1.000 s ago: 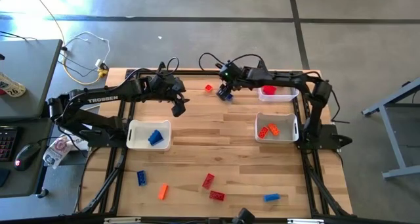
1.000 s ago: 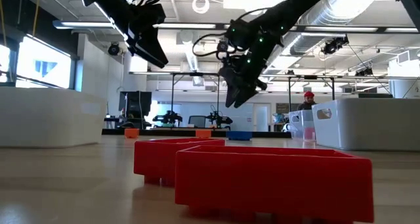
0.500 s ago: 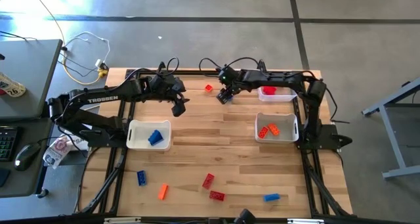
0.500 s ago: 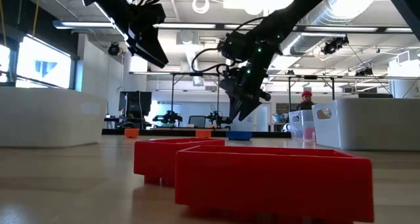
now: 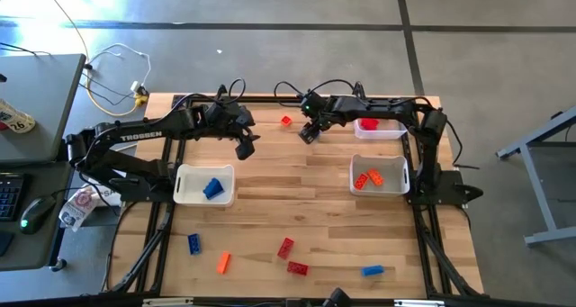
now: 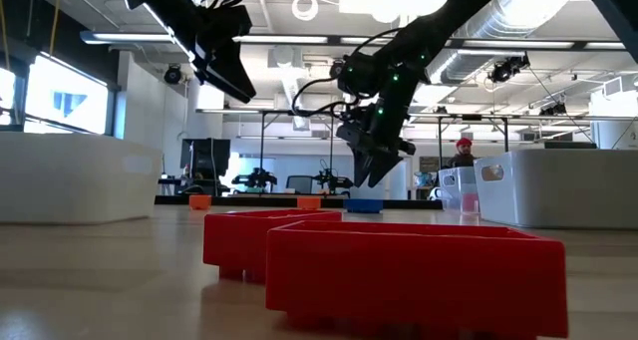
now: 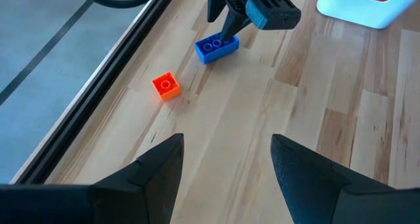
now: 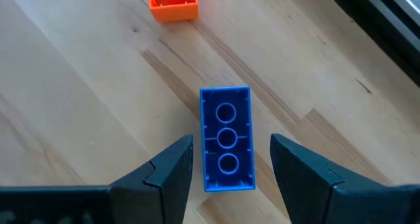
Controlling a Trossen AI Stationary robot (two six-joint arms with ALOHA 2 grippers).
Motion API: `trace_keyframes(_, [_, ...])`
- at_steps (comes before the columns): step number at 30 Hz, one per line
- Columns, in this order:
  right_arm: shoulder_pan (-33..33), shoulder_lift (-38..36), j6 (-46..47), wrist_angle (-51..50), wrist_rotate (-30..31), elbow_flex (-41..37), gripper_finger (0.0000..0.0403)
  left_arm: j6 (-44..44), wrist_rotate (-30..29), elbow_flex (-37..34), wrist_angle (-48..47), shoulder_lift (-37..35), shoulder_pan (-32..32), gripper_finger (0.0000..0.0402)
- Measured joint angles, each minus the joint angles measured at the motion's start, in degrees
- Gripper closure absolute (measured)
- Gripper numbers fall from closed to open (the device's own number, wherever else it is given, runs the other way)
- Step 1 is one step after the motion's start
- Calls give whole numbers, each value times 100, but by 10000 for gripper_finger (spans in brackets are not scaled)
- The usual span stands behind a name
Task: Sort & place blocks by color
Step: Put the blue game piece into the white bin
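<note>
Right wrist view: blue three-stud block [image 8: 226, 140] flat on wood surface [image 8: 79, 119], between released right claw [image 8: 226, 168] fingers, ungrasped

Near the top centre of the overhead picture the right gripper [image 5: 309, 133] has dropped lower and drawn a little toward the right, so its spread fingers [image 8: 164, 175] now flank a blue block [image 8: 226, 138], seemingly without touching it yet.

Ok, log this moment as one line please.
right gripper: open, straddling small blue plastic brick on table | left gripper: open, waiting mid-table | small orange plastic brick: beside blue
</note>
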Motion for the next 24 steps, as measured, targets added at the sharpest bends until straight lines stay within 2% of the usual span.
trace_keyframes(19, [9,495,-5,-8,44,-2,214,0,0,-1,4,0,0,188])
trace_keyframes(24, [9,522,-2,-95,-156,-2,237,0,0,-1,7,0,0,188])
